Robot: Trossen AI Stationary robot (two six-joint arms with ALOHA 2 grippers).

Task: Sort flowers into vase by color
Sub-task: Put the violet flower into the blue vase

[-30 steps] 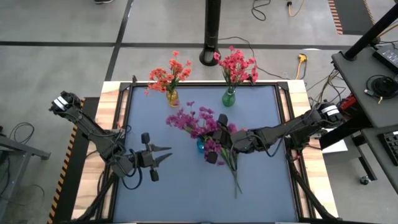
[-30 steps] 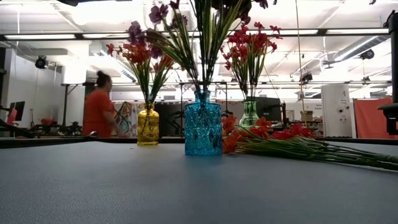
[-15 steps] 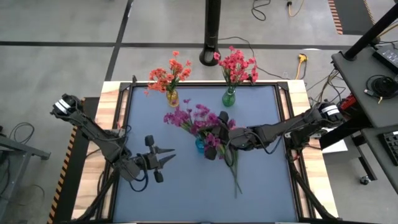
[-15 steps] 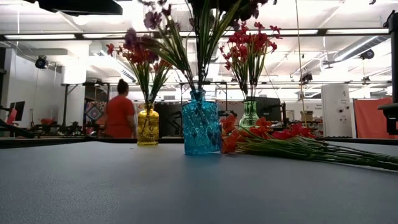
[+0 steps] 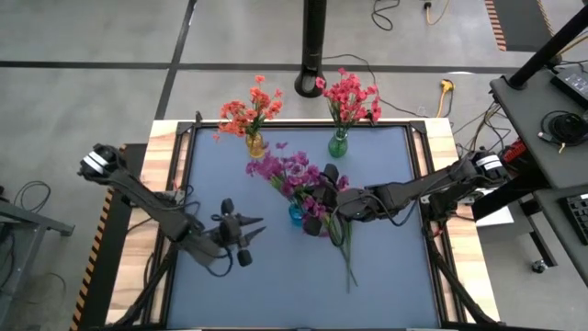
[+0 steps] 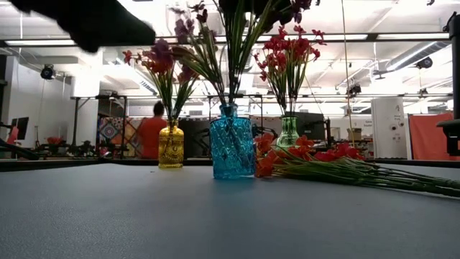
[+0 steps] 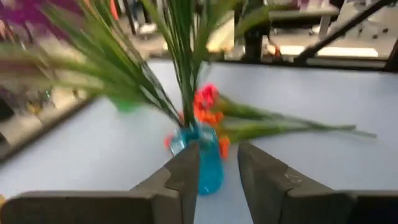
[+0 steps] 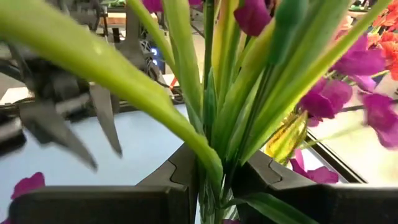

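Note:
A blue vase [image 5: 296,215] stands mid-table with purple flowers [image 5: 285,173] in it. My right gripper [image 5: 323,197] is shut on their green stems just above the vase. The purple heads lean toward the far left. My left gripper [image 5: 254,226] hovers open to the left of the blue vase [image 7: 208,163] and points at it, holding nothing. Loose orange-red flowers [image 5: 346,250] lie flat on the table to the right of the vase, heads by the vase. Orange flowers stand in a yellow vase [image 5: 254,144] and red-pink flowers in a green vase [image 5: 338,143]. My right gripper pinches the bunched green stems [image 8: 216,155] of the purple flowers between its two fingers, a little above the vase's neck. The fingers come nearly level from the table's right and lie across the stems. The stems' lower ends sit in the blue vase [image 6: 233,147].
The yellow and green vases stand side by side at the table's far edge. The loose stems [image 6: 359,173] stretch toward the near right. A black pole [image 5: 313,46] rises beyond the far edge. A person [image 6: 151,129] moves in the room behind.
My left gripper has sunk a little, moved toward the blue vase and rolled about its own axis, staying open. The person in the background has walked to the right.

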